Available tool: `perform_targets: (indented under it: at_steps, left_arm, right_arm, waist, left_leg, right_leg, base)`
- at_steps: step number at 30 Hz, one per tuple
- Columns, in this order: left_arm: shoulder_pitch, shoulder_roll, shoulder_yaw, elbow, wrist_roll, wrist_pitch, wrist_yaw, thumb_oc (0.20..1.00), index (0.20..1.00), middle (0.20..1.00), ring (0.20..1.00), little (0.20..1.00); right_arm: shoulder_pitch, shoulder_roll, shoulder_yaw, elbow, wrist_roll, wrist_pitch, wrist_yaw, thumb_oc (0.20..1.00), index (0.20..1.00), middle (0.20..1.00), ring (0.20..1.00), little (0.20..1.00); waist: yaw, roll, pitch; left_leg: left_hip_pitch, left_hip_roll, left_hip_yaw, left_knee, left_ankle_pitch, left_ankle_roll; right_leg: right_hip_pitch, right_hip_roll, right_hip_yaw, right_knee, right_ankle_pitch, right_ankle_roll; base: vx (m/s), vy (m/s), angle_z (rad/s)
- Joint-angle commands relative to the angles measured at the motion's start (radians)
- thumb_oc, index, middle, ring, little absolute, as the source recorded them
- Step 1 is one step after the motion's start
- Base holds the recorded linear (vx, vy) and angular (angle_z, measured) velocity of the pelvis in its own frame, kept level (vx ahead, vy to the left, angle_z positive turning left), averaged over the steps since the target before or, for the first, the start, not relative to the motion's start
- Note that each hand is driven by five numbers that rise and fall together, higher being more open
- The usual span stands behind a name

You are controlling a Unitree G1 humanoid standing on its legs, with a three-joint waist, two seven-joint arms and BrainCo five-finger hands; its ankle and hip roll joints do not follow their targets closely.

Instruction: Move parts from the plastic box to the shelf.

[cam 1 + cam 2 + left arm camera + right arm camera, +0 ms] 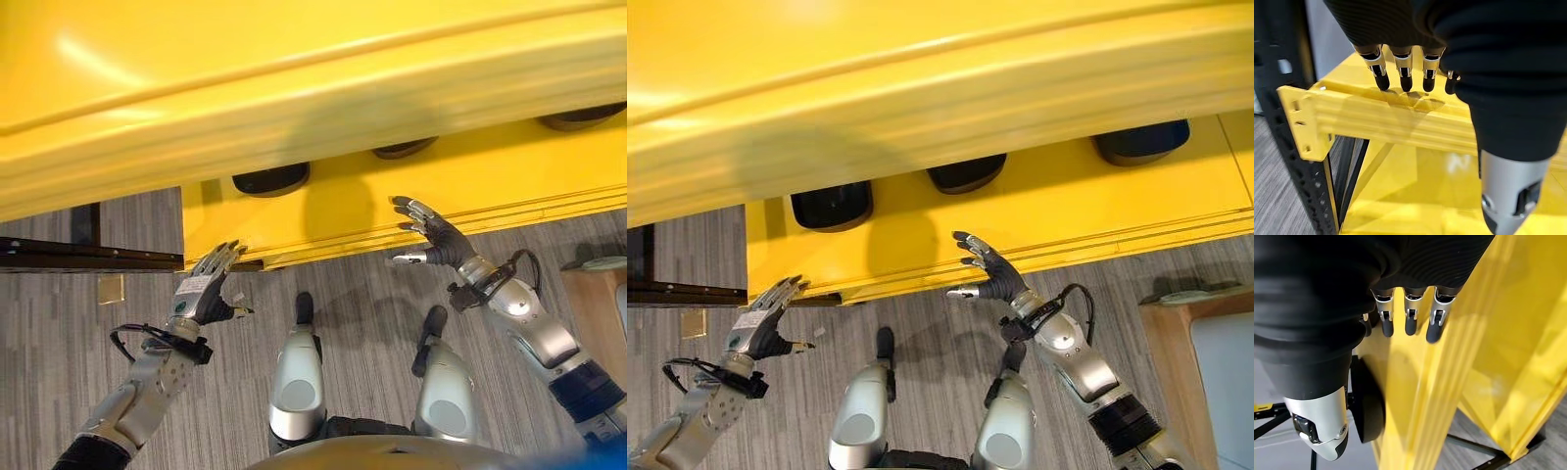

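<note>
Reaching toward the yellow shelf [1038, 211] where three black parts [831, 206] are kept at 12 o'clock, the left hand [201, 294] and right hand [989, 272] are held up — fingers straight, apart, nothing gripped.

Three dark rounded parts [831, 206] lie in a row on the yellow shelf [1038, 211], partly hidden beneath its upper tier.
</note>
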Motion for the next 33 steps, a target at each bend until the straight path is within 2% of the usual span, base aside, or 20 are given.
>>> perform_targets:
  at_steps: [1,3,4,7,8,10,11,12,14,19,22,23,25,26,28,30,32,33]
  left_arm:
    - [0.110,0.035,0.040,-0.041,-0.064,-0.128,0.031,1.000,1.000,1.000,1.000,1.000]
    - [0.128,0.029,0.054,-0.055,-0.103,-0.144,0.045,1.000,1.000,1.000,1.000,1.000]
    - [0.145,0.013,0.075,-0.069,-0.192,-0.173,0.061,1.000,1.000,1.000,1.000,1.000]
    - [0.160,-0.010,0.099,-0.081,-0.275,-0.185,0.053,1.000,1.000,1.000,1.000,1.000]
    - [0.175,-0.039,0.124,-0.088,-0.339,-0.220,0.046,1.000,1.000,1.000,1.000,1.000]
    - [0.182,-0.056,0.139,-0.095,-0.383,-0.236,0.020,1.000,1.000,1.000,1.000,1.000]
    - [0.184,-0.070,0.146,-0.101,-0.438,-0.197,-0.064,1.000,1.000,1.000,1.000,1.000]
    - [0.196,-0.104,0.157,-0.096,-0.535,-0.196,-0.117,1.000,1.000,1.000,1.000,1.000]
    - [0.195,-0.136,0.167,-0.087,-0.641,-0.243,-0.188,1.000,1.000,1.000,1.000,1.000]
    - [0.188,-0.208,0.178,-0.099,-0.948,-0.208,-0.412,1.000,1.000,1.000,1.000,1.000]
    - [0.172,-0.238,0.177,-0.118,-1.082,-0.166,-0.515,1.000,1.000,1.000,1.000,1.000]
    - [0.162,-0.255,0.175,-0.125,-1.166,-0.155,-0.598,1.000,1.000,1.000,1.000,1.000]
    - [0.153,-0.271,0.165,-0.138,-1.219,-0.115,-0.622,1.000,1.000,1.000,1.000,1.000]
    - [0.138,-0.287,0.152,-0.142,-1.266,-0.104,-0.688,1.000,1.000,1.000,1.000,1.000]
    - [0.135,-0.289,0.148,-0.141,-1.245,-0.122,-0.693,1.000,1.000,1.000,1.000,1.000]
    - [0.117,-0.284,0.135,-0.141,-1.262,-0.071,-0.771,1.000,1.000,1.000,1.000,1.000]
    - [0.108,-0.282,0.120,-0.141,-1.283,-0.053,-0.800,1.000,1.000,1.000,1.000,1.000]
    - [0.100,-0.280,0.114,-0.143,-1.311,-0.019,-0.818,1.000,1.000,1.000,1.000,1.000]
  right_arm:
    - [0.022,0.026,-0.041,-0.030,-0.008,-0.056,-0.009,1.000,1.000,1.000,1.000,1.000]
    - [0.031,0.026,-0.049,-0.025,0.015,-0.051,-0.003,1.000,1.000,1.000,1.000,1.000]
    - [0.048,0.035,-0.058,-0.017,0.083,-0.045,0.018,1.000,1.000,1.000,1.000,1.000]
    - [0.065,0.052,-0.068,-0.006,0.142,-0.037,0.043,1.000,1.000,1.000,1.000,1.000]
    - [0.085,0.066,-0.085,0.003,0.182,-0.029,0.068,1.000,1.000,1.000,1.000,1.000]
    - [0.097,0.075,-0.093,0.014,0.215,-0.031,0.091,1.000,1.000,1.000,1.000,1.000]
    - [0.106,0.084,-0.102,0.020,0.231,-0.028,0.108,1.000,1.000,1.000,1.000,1.000]
    - [0.115,0.097,-0.116,0.024,0.275,-0.009,0.132,1.000,1.000,1.000,1.000,1.000]
    - [0.135,0.109,-0.134,0.032,0.312,0.007,0.162,1.000,1.000,1.000,1.000,1.000]
    - [0.184,0.118,-0.182,0.038,0.358,-0.002,0.209,1.000,1.000,1.000,1.000,1.000]
    - [0.195,0.123,-0.208,0.060,0.356,-0.007,0.184,1.000,1.000,1.000,1.000,1.000]
    - [0.206,0.131,-0.223,0.068,0.381,0.006,0.166,1.000,1.000,1.000,1.000,1.000]
    - [0.210,0.142,-0.239,0.102,0.400,0.023,0.193,1.000,1.000,1.000,1.000,1.000]
    - [0.225,0.153,-0.248,0.120,0.413,0.065,0.199,1.000,1.000,1.000,1.000,1.000]
    - [0.227,0.155,-0.248,0.125,0.414,0.066,0.201,1.000,1.000,1.000,1.000,1.000]
    - [0.232,0.151,-0.241,0.144,0.415,0.080,0.262,1.000,1.000,1.000,1.000,1.000]
    - [0.249,0.152,-0.233,0.143,0.459,0.112,0.299,1.000,1.000,1.000,1.000,1.000]
    - [0.252,0.155,-0.230,0.147,0.480,0.129,0.314,1.000,1.000,1.000,1.000,1.000]
  waist:
    - [0.027,-0.060,-0.062]
    - [0.028,-0.058,-0.073]
    - [0.030,-0.059,-0.091]
    - [0.034,-0.062,-0.111]
    - [0.038,-0.065,-0.127]
    - [0.039,-0.067,-0.141]
    - [0.040,-0.069,-0.150]
    - [0.045,-0.071,-0.163]
    - [0.044,-0.079,-0.184]
    - [0.036,-0.094,-0.218]
    - [0.026,-0.102,-0.236]
    - [0.020,-0.106,-0.247]
    - [0.014,-0.109,-0.257]
    - [0.004,-0.115,-0.273]
    - [0.002,-0.117,-0.277]
    - [-0.004,-0.121,-0.286]
    - [-0.010,-0.122,-0.295]
    - [-0.014,-0.124,-0.301]
  left_leg:
    - [0.030,-0.020,0.046,0.036,-0.027,0.043]
    - [0.040,-0.016,0.045,0.024,-0.020,0.039]
    - [0.055,-0.012,0.046,0.005,-0.011,0.036]
    - [0.069,-0.003,0.046,-0.015,0.002,0.031]
    - [0.084,0.008,0.050,-0.034,0.014,0.023]
    - [0.088,0.016,0.053,-0.050,0.028,0.019]
    - [0.093,0.024,0.058,-0.062,0.037,0.017]
    - [0.097,0.034,0.058,-0.071,0.051,0.009]
    - [0.112,0.046,0.066,-0.087,0.061,0.004]
    - [0.126,0.042,0.068,-0.091,0.061,0.006]
    - [0.143,0.038,0.072,-0.098,0.057,0.008]
    - [0.155,0.036,0.076,-0.109,0.057,0.010]
    - [0.167,0.037,0.079,-0.120,0.058,0.010]
    - [0.176,0.037,0.085,-0.132,0.061,0.009]
    - [0.179,0.037,0.087,-0.135,0.061,0.009]
    - [0.194,0.039,0.096,-0.149,0.062,0.009]
    - [0.210,0.037,0.100,-0.166,0.064,0.010]
    - [0.217,0.033,0.101,-0.168,0.060,0.012]
  right_leg:
    - [0.077,0.035,-0.051,0.042,-0.121,-0.034]
    - [0.086,0.036,-0.058,0.037,-0.122,-0.035]
    - [0.100,0.039,-0.066,0.028,-0.122,-0.038]
    - [0.115,0.042,-0.075,0.017,-0.122,-0.041]
    - [0.130,0.044,-0.083,0.007,-0.124,-0.042]
    - [0.134,0.047,-0.089,-0.002,-0.119,-0.046]
    - [0.140,0.049,-0.094,-0.008,-0.117,-0.047]
    - [0.147,0.051,-0.099,-0.011,-0.116,-0.049]
    - [0.165,0.050,-0.111,-0.017,-0.117,-0.050]
    - [0.188,0.054,-0.116,-0.034,-0.106,-0.050]
    - [0.205,0.058,-0.110,-0.052,-0.097,-0.048]
    - [0.216,0.061,-0.107,-0.069,-0.087,-0.045]
    - [0.228,0.066,-0.103,-0.084,-0.081,-0.045]
    - [0.237,0.070,-0.101,-0.105,-0.069,-0.042]
    - [0.240,0.070,-0.101,-0.111,-0.066,-0.041]
    - [0.249,0.065,-0.097,-0.129,-0.052,-0.034]
    - [0.261,0.061,-0.092,-0.147,-0.039,-0.025]
    - [0.266,0.060,-0.088,-0.152,-0.035,-0.021]
  base:
    - [0.00,-0.050,0.02]
    - [0.01,-0.053,0.06]
    - [0.01,-0.062,0.11]
    - [0.03,-0.057,0.10]
    - [0.02,-0.034,0.12]
    - [0.00,-0.020,0.10]
    - [0.00,-0.006,0.09]
    - [0.00,-0.002,0.15]
    - [0.00,0.004,0.13]
    - [0.00,0.004,0.03]
    - [0.00,0.029,0.00]
    - [-0.02,0.060,-0.02]
    - [-0.02,0.062,-0.03]
    - [-0.02,0.054,-0.07]
    - [-0.02,0.042,-0.06]
    - [-0.02,0.053,-0.06]
    - [0.00,0.048,-0.07]
    - [0.01,0.028,-0.06]
